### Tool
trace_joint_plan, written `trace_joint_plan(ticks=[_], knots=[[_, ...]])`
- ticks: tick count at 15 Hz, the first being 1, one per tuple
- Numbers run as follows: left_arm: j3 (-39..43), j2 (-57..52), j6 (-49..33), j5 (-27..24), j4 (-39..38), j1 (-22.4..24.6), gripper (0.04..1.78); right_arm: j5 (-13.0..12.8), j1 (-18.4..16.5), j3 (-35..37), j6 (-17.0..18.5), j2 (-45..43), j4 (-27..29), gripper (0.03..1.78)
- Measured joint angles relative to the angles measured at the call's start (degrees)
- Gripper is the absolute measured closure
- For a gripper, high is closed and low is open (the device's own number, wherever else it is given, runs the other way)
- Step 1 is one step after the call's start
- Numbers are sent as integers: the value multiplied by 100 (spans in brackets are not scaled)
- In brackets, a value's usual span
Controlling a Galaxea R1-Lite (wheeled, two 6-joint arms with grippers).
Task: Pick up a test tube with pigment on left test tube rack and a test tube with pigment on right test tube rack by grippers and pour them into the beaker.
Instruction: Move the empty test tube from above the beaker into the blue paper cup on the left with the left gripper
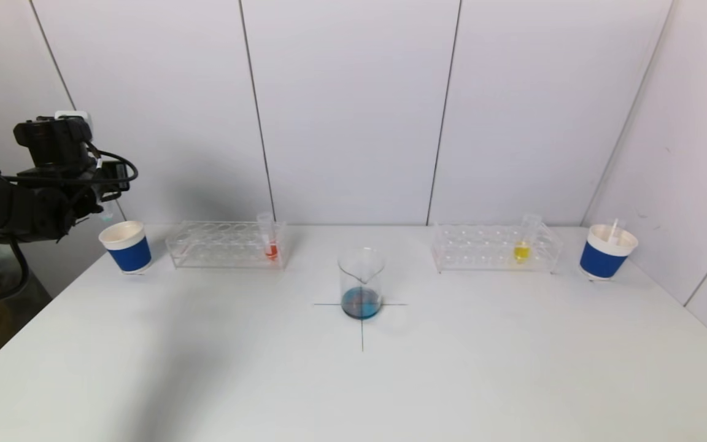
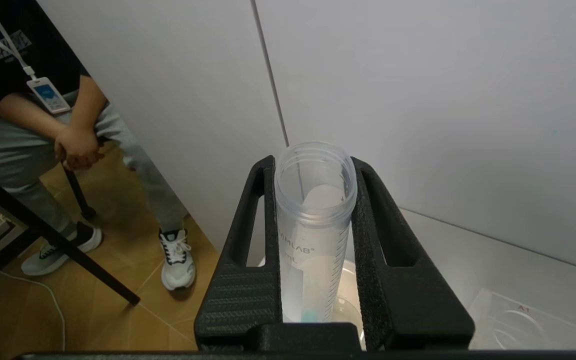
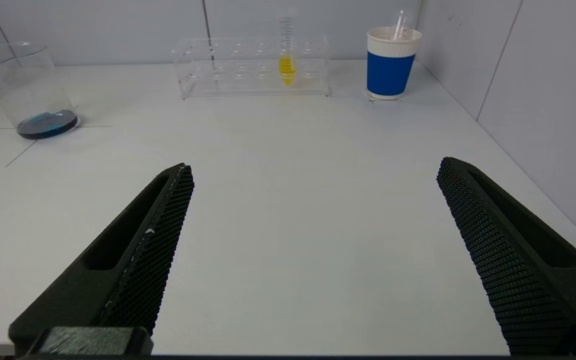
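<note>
So the left end effector (image 2: 313,250) is clamped on a clear plastic test tube (image 2: 313,220), held above the blue paper cup (image 1: 126,245) at the left end of the counter (image 1: 353,380). The tube looks basically empty, just a trace of blue at the tip. The beaker (image 1: 361,282) on the cross mark has blue liquid in the bottom.

Handling-wise, these tubes look light, stiff and smooth-walled, so I'd guess slippery. The textured pads gripping the mid-body, below the rim, seems like the right spot; too high and it could pivot. Thin plastic, so probably not fragile, but squeezing hard could pop it out sideways.

Still in the racks: an orange-pigment tube (image 1: 269,242) at the right end of the left rack (image 1: 224,245), and a yellow-pigment tube (image 3: 287,55) in the right rack (image 3: 253,65). Both stand upright, tops poking well above the rack — decent room to grab there.

The right end effector (image 3: 313,260) is spread wide and holding nothing, low over bare counter near the front edge, well apart from the right rack and the second blue cup (image 3: 392,62).

Counter is smooth white, flat, uncluttered. White panel walls sit close behind the racks, so there's not much room back there.
</note>
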Motion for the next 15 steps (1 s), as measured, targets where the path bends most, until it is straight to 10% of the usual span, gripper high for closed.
trace_joint_plan(ticks=[15], knots=[[22, 846, -444, -247, -215, 107, 138, -1, 0, 0, 0, 0, 0, 4]])
